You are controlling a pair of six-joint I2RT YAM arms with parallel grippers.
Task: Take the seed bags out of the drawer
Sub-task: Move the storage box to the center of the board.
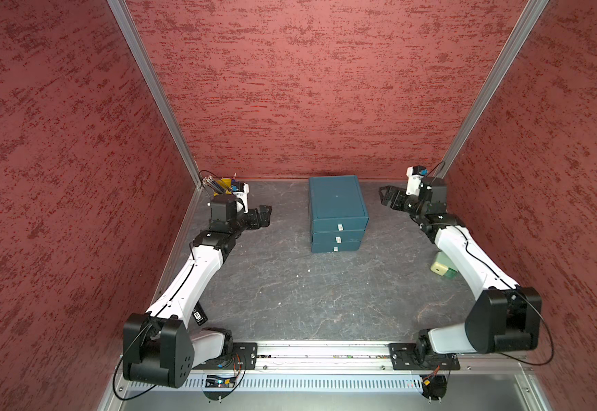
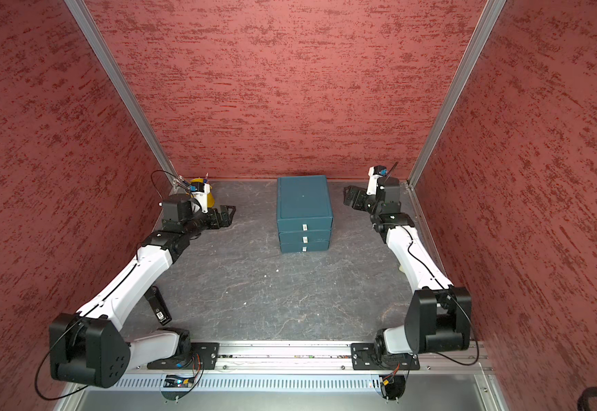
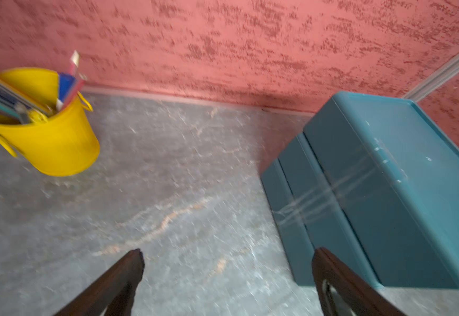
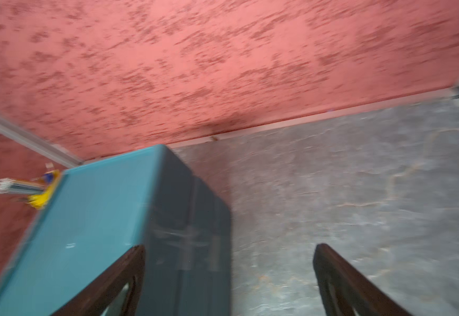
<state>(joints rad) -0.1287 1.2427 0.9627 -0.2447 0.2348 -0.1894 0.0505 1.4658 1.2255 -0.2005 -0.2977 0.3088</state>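
A boxy teal plastic drawer chest (image 1: 338,210) stands on the grey, marble-veined table (image 1: 290,295), at the middle of its far edge; its top is smooth with a raised rim, and scuffed strips of clear tape cross its side in the left wrist view (image 3: 387,191). Its three drawers (image 1: 337,235) are stacked and all pushed in, each front carrying a small white tab; the seed bags show in no view, so whether they lie inside cannot be told.

The left tool (image 3: 228,254) hovers to the left of the chest, released, its dark tapered fingers (image 3: 129,268) wide apart with only table between them; the right tool (image 4: 229,247) hovers to the right of the chest, also released and holding nothing, one finger (image 4: 129,268) overlapping the chest's side in the blurred right wrist view.

A glossy yellow bucket (image 3: 58,142) with small loop handles sits in the far left corner, holding thin blue and silver sticks (image 3: 9,93); a pale green rounded block (image 1: 441,267) lies near the right edge, partly under the right arm; a small black flat piece with a white label (image 2: 160,309) lies under the left arm.
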